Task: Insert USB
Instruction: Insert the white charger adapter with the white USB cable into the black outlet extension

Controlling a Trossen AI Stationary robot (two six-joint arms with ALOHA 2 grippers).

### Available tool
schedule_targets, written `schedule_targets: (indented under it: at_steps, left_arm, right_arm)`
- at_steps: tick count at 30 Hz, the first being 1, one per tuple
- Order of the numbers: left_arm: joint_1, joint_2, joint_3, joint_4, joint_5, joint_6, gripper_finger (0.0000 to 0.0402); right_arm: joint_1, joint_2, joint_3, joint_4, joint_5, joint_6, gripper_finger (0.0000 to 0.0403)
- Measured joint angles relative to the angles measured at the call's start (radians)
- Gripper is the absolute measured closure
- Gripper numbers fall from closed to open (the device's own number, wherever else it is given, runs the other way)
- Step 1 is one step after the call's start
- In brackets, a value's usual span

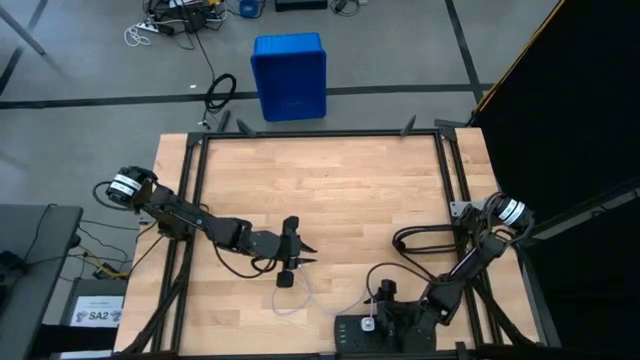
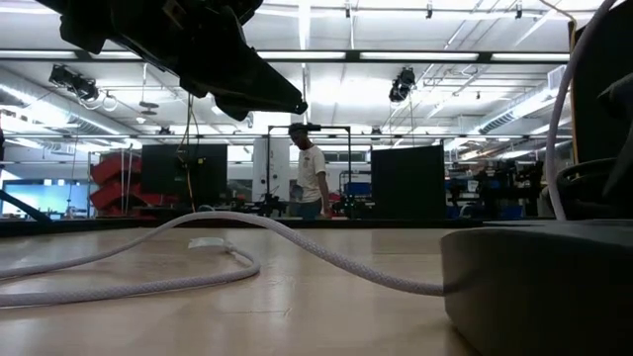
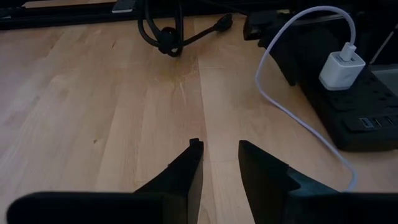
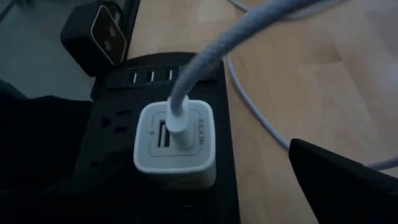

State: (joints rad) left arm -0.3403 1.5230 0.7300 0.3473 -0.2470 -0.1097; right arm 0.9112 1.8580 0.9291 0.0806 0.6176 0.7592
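At the near edge of the surface (image 1: 330,190) sits the black power strip (image 1: 362,330), and the small white adapter (image 4: 177,144) stands plugged into it. The USB (image 4: 186,106) has its plug seated in one of the adapter's two ports, its stem rising straight out of the adapter's face; the port beside it is empty. By the look of it the insertion is already made.

The right gripper (image 1: 383,300) hovers just above and beside the adapter, fingers (image 4: 348,180) spread wide and holding nothing; only one dark finger shows in the right wrist view, clear of the cable. This arm is far the nearer to the plug, so any follow-up press would fall to it, and it would have to come down along the plug's own axis, straight into the adapter's face.

From the plug the thin whitish cable arcs up, then runs away across the wood in a loose curve towards the middle of the surface.

Farther out, the left gripper (image 1: 291,252) hangs over bare wood, its fingers (image 3: 186,174) parted by a narrow gap with nothing between them; the cable passes to one side of it, apart from it.

Beyond the surface a blue bin (image 1: 289,76) stands on the floor; what it holds cannot be told.
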Motion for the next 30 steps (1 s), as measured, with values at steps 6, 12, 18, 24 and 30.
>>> schedule_targets:
  at_steps: [6,12,18,24,30]
  left_arm:
    - [0.000,0.000,0.000,0.000,0.000,0.000,0.0314]
    - [0.000,0.000,0.000,-0.001,0.000,0.000,0.0314]
    - [0.000,0.000,0.000,-0.001,0.000,0.000,0.0314]
    - [0.000,0.000,0.000,-0.001,0.000,0.000,0.0314]
    - [0.000,0.000,0.000,-0.001,0.000,0.000,0.0314]
  right_arm:
    - [-0.013,-0.002,0.002,0.002,-0.029,0.023,0.0054]
    - [-0.030,-0.004,0.003,-0.009,-0.052,0.024,0.0056]
    - [-0.039,-0.005,0.004,-0.040,-0.065,0.025,0.0061]
    - [-0.081,-0.010,0.008,-0.099,-0.040,-0.003,0.0076]
    - [-0.158,-0.017,0.009,-0.110,-0.059,-0.142,0.0086]
